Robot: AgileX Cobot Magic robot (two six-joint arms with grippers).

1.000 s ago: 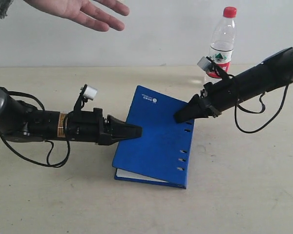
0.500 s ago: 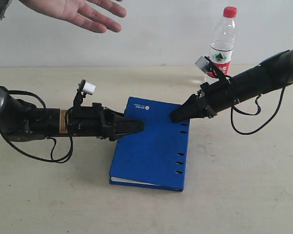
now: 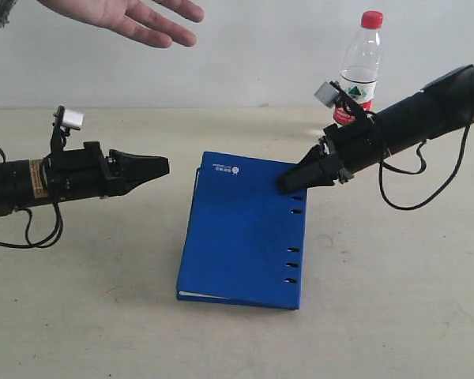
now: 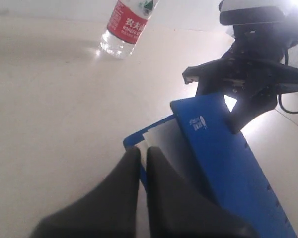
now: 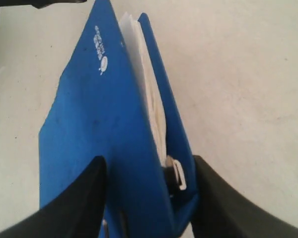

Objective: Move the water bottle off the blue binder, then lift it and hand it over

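The blue binder (image 3: 241,229) rests on the table on its near edge, with its far edge tilted up. My right gripper (image 3: 288,184) is shut on the binder's far right corner by the spine; in the right wrist view the fingers (image 5: 97,173) straddle the blue binder (image 5: 89,124) and its white pages. The water bottle (image 3: 358,67) stands upright on the table behind my right arm, off the binder. My left gripper (image 3: 162,166) hovers shut to the left of the binder, holding nothing. The left wrist view shows the bottle (image 4: 126,25) and the raised binder (image 4: 228,148).
A person's open hand (image 3: 126,20) reaches in, palm down, at the top left, above my left arm. The beige table (image 3: 395,316) spreads around the binder, and a pale wall stands behind it.
My left gripper has pulled back to the left, away from the binder's edge. The binder's far edge has risen a little in my right gripper. The bottle has not moved.
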